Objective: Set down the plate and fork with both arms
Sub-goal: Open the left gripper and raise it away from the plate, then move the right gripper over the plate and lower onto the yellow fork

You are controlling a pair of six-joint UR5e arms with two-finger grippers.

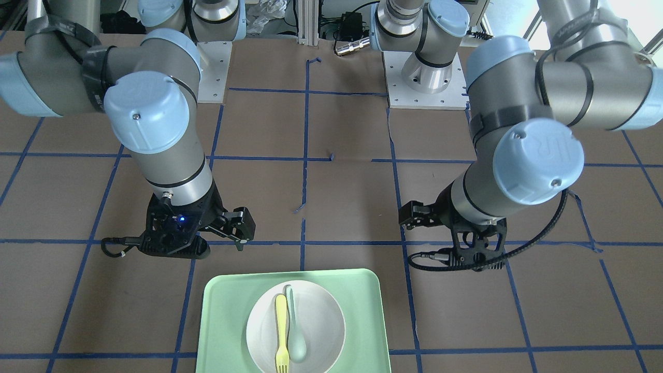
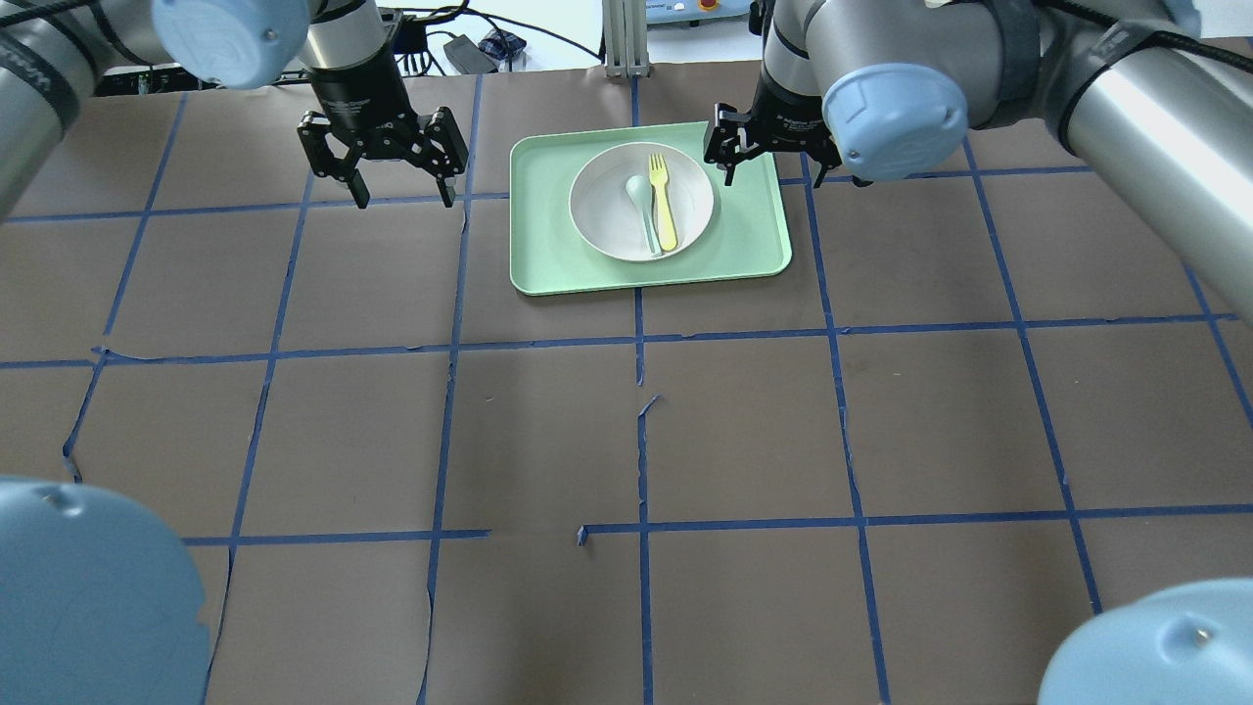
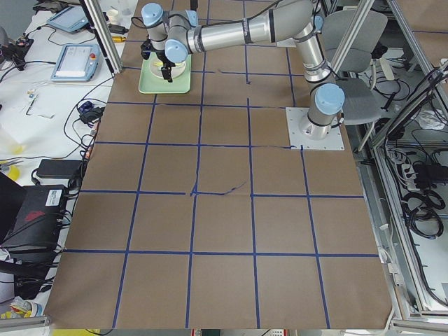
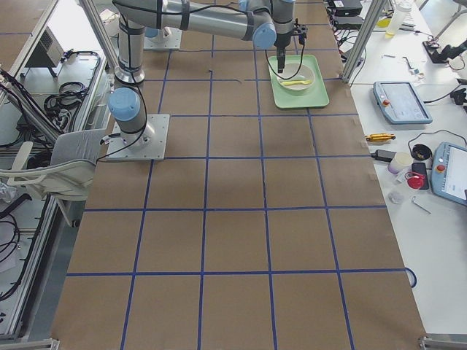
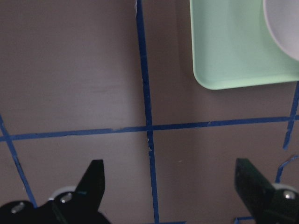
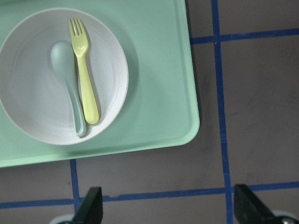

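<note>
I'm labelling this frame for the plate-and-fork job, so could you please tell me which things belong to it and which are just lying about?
Belong to the job:
plate
fork, lying on the plate
left gripper, open
right gripper, open

Just lying about:
spoon, on the plate beside the fork
tray, under the plate

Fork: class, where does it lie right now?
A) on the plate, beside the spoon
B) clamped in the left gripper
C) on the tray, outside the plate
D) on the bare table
A: the right wrist view shows the fork lying on the plate, right alongside the spoon.
</note>
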